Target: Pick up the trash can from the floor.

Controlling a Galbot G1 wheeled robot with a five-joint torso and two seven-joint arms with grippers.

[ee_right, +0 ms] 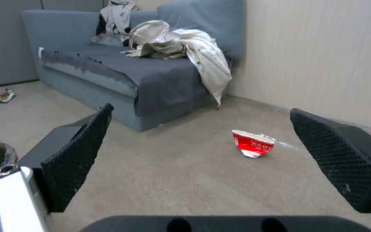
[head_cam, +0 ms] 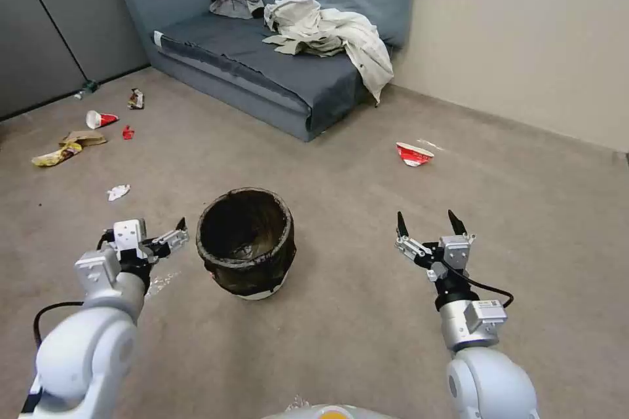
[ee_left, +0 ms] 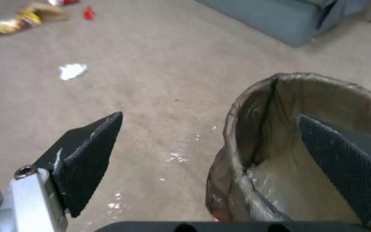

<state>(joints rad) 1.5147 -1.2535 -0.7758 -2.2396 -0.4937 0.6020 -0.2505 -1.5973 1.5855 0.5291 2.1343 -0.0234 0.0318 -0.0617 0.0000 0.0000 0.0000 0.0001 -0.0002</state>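
Trash can [head_cam: 246,243] sitting upright on the carpeted floor [head_cam: 367,314] before the robot, left claw [head_cam: 175,230] hovering just beside its rim with fingers spread wide, right claw [head_cam: 429,222] hanging well apart, also gaping wide, crushed red-and-white cup [head_cam: 413,154] lying beyond.

We see beige carpet floor [head_cam: 367,314] carrying the bag-lined trash can [head_cam: 246,242], a crushed red cup [head_cam: 413,154], a grey sofa [head_cam: 262,59] and scattered wrappers [head_cam: 65,147]
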